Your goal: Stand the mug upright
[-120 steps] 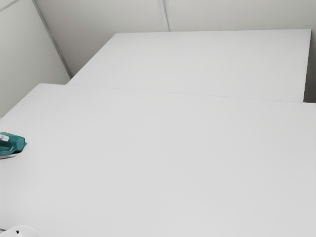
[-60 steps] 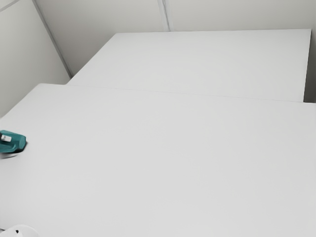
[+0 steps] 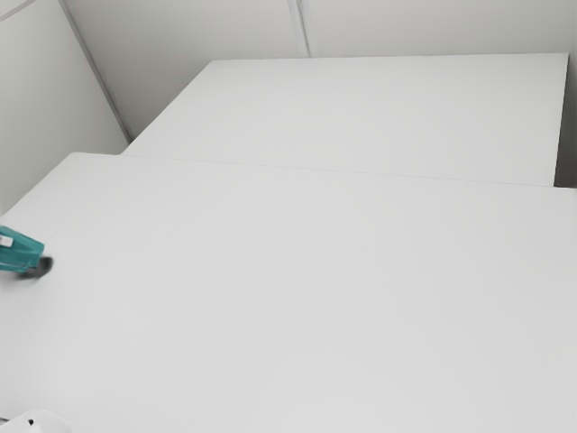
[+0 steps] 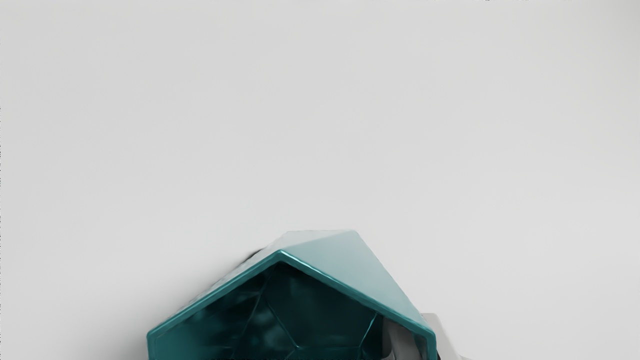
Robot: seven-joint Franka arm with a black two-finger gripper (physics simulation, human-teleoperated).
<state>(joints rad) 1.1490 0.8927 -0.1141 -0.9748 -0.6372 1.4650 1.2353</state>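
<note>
One jaw sits inside the mug [image 4: 295, 310] and one outside, apparently clamped on its wall, with most of the body off to one side of them. The wrist view looks into its mouth; the exterior view gives its side, sloping, over the tabletop [image 3: 288, 298].

Mug: teal [image 3: 20, 254], at the frame's left edge, partly cut off, bearing a small white patch [image 3: 5, 241]
Dark shape: blurred [image 3: 43, 266], at the mug's lower right
White rounded object: lower left corner [image 3: 45, 424], dark spot on it
Near tabletop: white [image 3: 315, 298], across the lower frame
Far white surface: upper middle to right [image 3: 379, 113]
</note>
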